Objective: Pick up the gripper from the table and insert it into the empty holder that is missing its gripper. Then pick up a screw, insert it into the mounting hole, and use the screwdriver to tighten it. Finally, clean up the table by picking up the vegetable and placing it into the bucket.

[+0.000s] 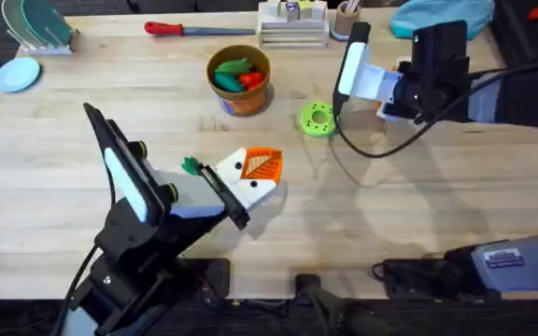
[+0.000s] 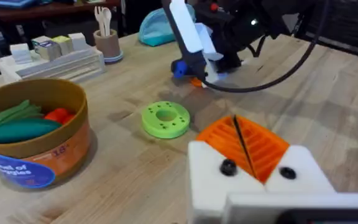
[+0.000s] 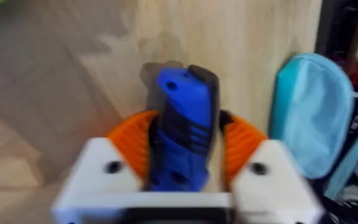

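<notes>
My left gripper [image 1: 261,166] rests low over the table's [image 1: 418,215] middle, shut. Its two white blocks both carry orange ribbed pads, pressed together [image 2: 244,146]. Each block's face shows a dark round spot; screw or mounting hole, I cannot tell. An empty holder is out of view. The small dark green vegetable [image 1: 191,166] lies just left of that gripper. My right gripper [image 1: 384,107] at the far right is shut on the loose blue gripper pad, held between its orange pads [image 3: 129,146]. The orange-brown bucket [image 1: 241,96] [image 2: 36,162] stands behind the middle.
The bucket holds a green pod and red pieces. A bright green disc [image 1: 318,119] [image 2: 165,119] lies between the two grippers. A red-handled tool [image 1: 199,30], a rack of small boxes [image 1: 292,23] and a light blue cloth [image 1: 437,17] line the far edge.
</notes>
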